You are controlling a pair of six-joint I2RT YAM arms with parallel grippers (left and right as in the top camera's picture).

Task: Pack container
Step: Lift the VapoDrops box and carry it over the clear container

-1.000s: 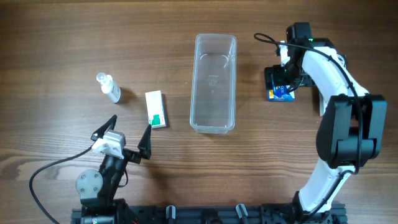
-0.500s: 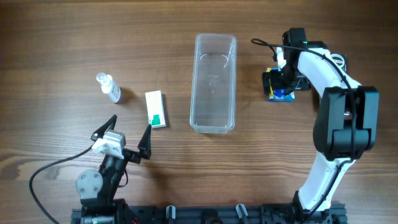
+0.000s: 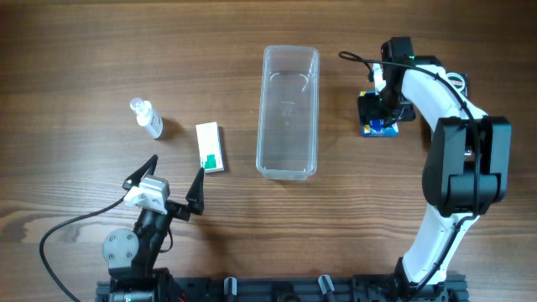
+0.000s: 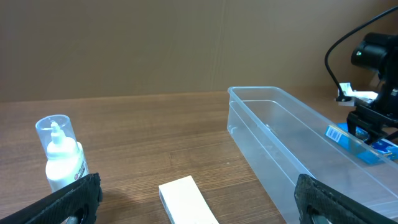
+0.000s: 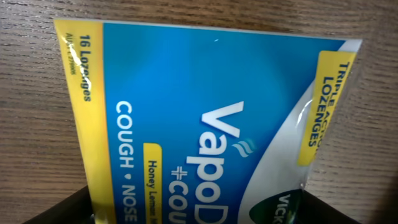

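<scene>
My left gripper point(image 3: 178, 166) is held well above the brown wood-grain desk point(image 3: 84, 50) at the near edge, its two black fingers point(image 4: 68, 199) spread wide with nothing between them. Just beyond its fingertips a small white cardboard box with a green mark point(image 3: 210, 147) lies flat on the desk. Farther back and to the left, a small clear spray bottle with white contents point(image 3: 147, 117) lies apart from the box. In the left wrist view it appears to stand upright.

The container, a long, narrow, clear plastic tub with rounded corners point(image 3: 289, 113), sits mid-desk to the right of the white box. Its long sides run away from me and its open top faces up.

On the far side of the container, well apart from my left arm, my right gripper point(image 3: 382, 111) is down over a flat blue and yellow cough-lozenge pack point(image 5: 205, 124). The pack lies on the desk beside the tub. In the right wrist view my dark fingers point(image 5: 68, 211) show only at the lower corners, on either side of the pack. I cannot tell whether they have closed on it.
</scene>
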